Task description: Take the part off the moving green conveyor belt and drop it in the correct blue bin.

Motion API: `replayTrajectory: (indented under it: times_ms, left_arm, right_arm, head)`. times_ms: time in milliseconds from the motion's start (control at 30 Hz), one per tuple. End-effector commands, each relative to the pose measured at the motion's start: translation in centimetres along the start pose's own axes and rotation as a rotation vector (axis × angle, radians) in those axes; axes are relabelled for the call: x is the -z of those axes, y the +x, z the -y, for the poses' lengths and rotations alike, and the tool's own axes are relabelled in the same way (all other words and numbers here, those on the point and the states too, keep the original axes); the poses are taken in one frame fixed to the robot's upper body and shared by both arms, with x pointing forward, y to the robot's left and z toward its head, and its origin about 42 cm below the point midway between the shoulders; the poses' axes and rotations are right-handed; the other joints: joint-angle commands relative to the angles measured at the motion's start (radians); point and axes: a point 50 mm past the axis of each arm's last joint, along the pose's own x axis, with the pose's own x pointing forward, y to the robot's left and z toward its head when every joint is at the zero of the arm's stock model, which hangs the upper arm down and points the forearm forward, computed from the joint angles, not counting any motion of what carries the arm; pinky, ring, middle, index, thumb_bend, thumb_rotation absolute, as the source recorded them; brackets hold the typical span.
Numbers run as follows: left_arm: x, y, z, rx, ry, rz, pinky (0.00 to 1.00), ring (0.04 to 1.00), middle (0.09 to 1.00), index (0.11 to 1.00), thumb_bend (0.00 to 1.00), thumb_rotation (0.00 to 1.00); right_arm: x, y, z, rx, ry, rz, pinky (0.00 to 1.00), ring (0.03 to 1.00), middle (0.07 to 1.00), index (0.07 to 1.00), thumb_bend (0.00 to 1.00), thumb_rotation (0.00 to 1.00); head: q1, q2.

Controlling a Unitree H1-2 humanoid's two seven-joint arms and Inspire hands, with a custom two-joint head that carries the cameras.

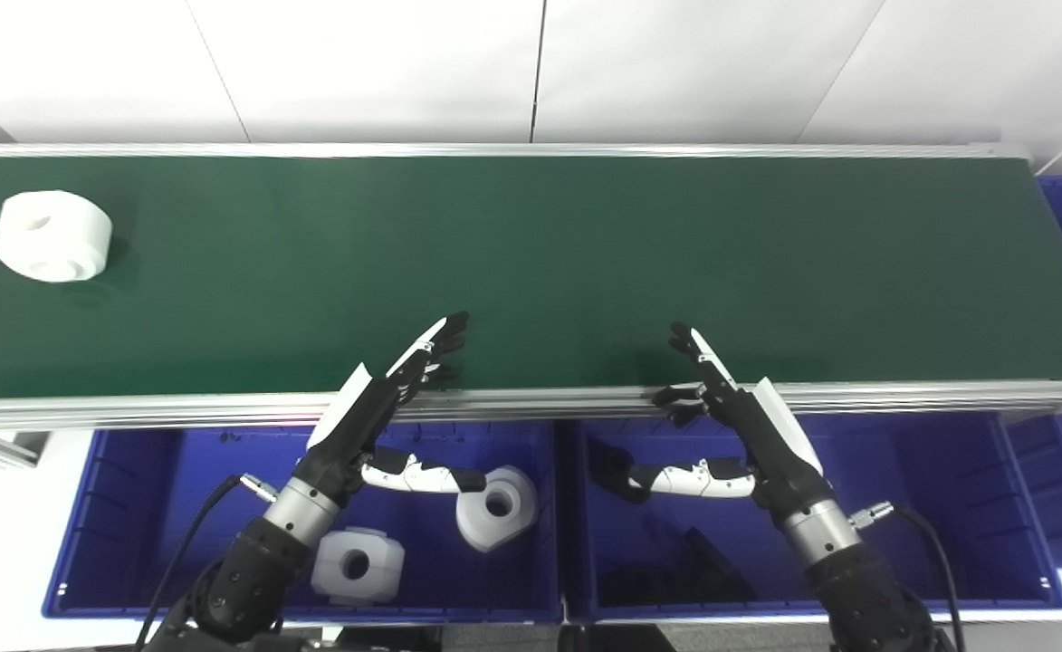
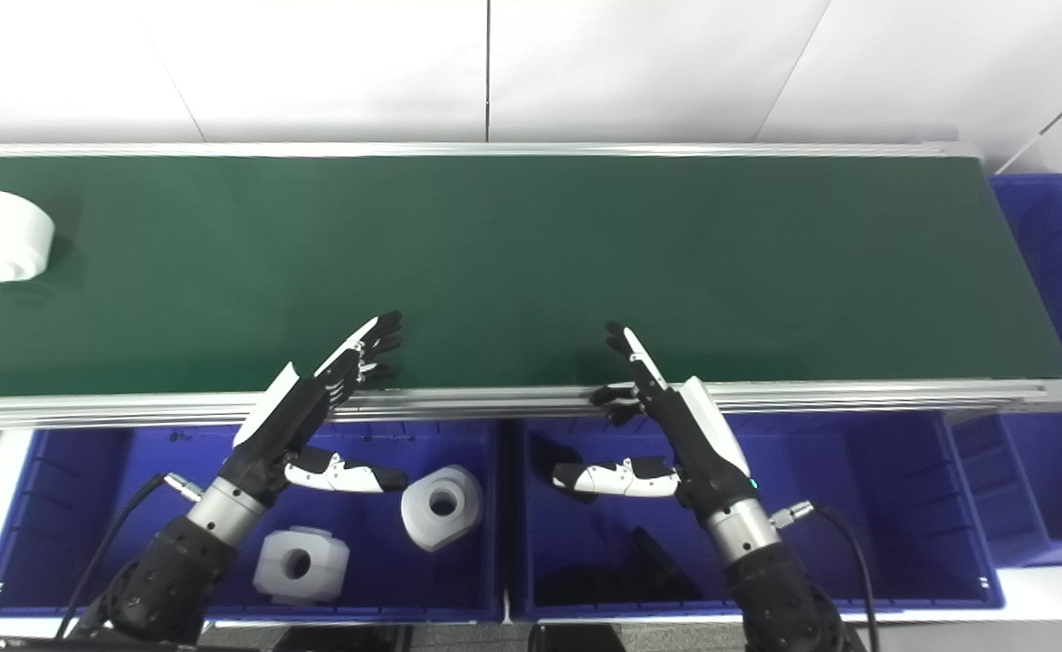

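white part [image 1: 52, 235] lies at the far left of the green conveyor belt [image 1: 585, 263]; left hand [image 1: 377, 412] and right hand [image 1: 739, 417], both spread and empty, hover over the belt's near edge.

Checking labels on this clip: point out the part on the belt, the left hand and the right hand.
Part [image 1: 51, 235], left eye view, its top face.
Left hand [image 1: 377, 398], left eye view, back of the palm.
Right hand [image 1: 748, 412], left eye view, back of the palm.

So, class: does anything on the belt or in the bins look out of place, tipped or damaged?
Nothing stands out. One white part sits on the green belt at far left, two white parts lie in the left blue bin, and both robot hands hover open.
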Motion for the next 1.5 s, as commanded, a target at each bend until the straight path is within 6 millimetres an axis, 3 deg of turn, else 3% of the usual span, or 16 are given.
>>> replayTrajectory:
  times_ms: [0,100,500,833,1100,1233,1467]
  left_arm:
    - [-0.5,0.8,-0.2,-0.014,-0.011,0.051,0.88,0.946,0.98,0.968,0.81,0.36]
    - [-0.3,0.5,-0.2,-0.022,-0.026,0.043,0.9,0.945,0.978,0.961,0.83,0.38]
    - [-2.9,-4.7,-0.1,-0.025,-0.07,0.062,0.91,0.96,0.98,0.965,0.84,0.4]
    - [-4.0,-5.7,-0.2,-0.027,-0.045,0.078,0.89,0.943,0.96,0.958,0.84,0.4]
    - [-3.1,-5.9,0.3,-0.022,-0.033,0.038,0.86,0.929,0.959,0.949,0.83,0.39]
    - [-2.2,-6.0,1.0,-0.031,-0.042,0.005,0.87,0.934,0.954,0.935,0.83,0.35]
    - [-1.4,-6.2,2.1,-0.041,0.002,-0.026,0.86,0.929,0.97,0.944,0.84,0.37]
  right_arm:
    - [-0.7,0.4,0.8,0.055,-0.008,0.063,0.87,0.928,0.968,1.0,0.95,0.42]
    - [-0.7,0.0,0.6,0.081,-0.005,0.076,0.86,0.921,0.958,1.0,0.95,0.43]
    - [-2.5,-4.7,-2.3,0.231,0.087,0.247,0.74,0.822,0.866,0.921,0.94,0.42]
    - [-3.5,-6.5,-2.6,0.234,0.118,0.276,0.65,0.723,0.799,0.866,0.94,0.34]
    - [-2.5,-7.4,-2.6,0.214,0.127,0.247,0.69,0.747,0.813,0.859,0.95,0.32]
    - [-1.4,-7.7,-2.3,0.195,0.095,0.185,0.74,0.776,0.838,0.874,0.97,0.31]
    - [-0.5,-7.9,-2.4,0.164,0.08,0.168,0.77,0.787,0.832,0.873,0.98,0.32]
  head:
    - [-0.002,-0.004]
    - [0.0,-0.014]
    - [-0.018,-0.014]
    - [-0.025,-0.034]
    - [-0.021,-0.028]
    - [0.005,-0.024]
    - [0.061,-0.013]
